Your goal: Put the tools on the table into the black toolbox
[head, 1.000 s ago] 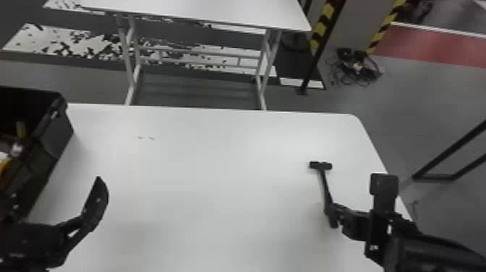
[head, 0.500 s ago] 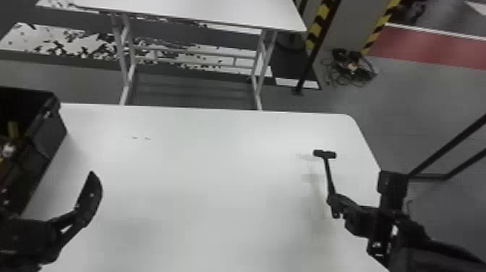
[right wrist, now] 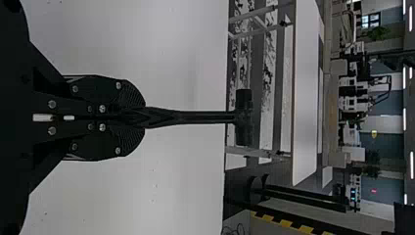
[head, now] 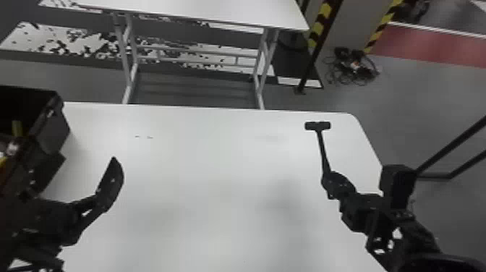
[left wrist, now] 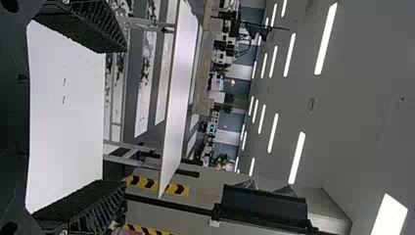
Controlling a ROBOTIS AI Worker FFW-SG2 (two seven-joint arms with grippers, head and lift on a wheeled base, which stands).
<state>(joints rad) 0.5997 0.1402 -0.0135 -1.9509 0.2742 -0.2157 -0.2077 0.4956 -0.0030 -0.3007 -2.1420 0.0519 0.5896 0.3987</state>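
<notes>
Gripping: the right gripper [head: 332, 183] is clenching the end of the black hammer's [head: 322, 150] handle, its 2 fingers closing on it from opposite sides.
Hammer: it is hovering over the right part of the white table [head: 202, 173], its head pointing away from the robot toward the far edge.
Left gripper: the left gripper [head: 108, 186] is waiting released above the table's left part, its 2 fingers spreading wide apart with nothing between them.
Toolbox: the black toolbox [head: 54, 132] is sitting at the table's left end, opening upward and running out of the head view's left edge.
Inside the toolbox: a yellow item [head: 17, 128] is showing near the right wall; its kind is staying unclear.
Tabletop: 2 small dark marks are showing toward the far left.
Background: another white table [head: 202, 11] is standing beyond the first, and tangled cables [head: 356, 68] are lying on the floor to the right.
</notes>
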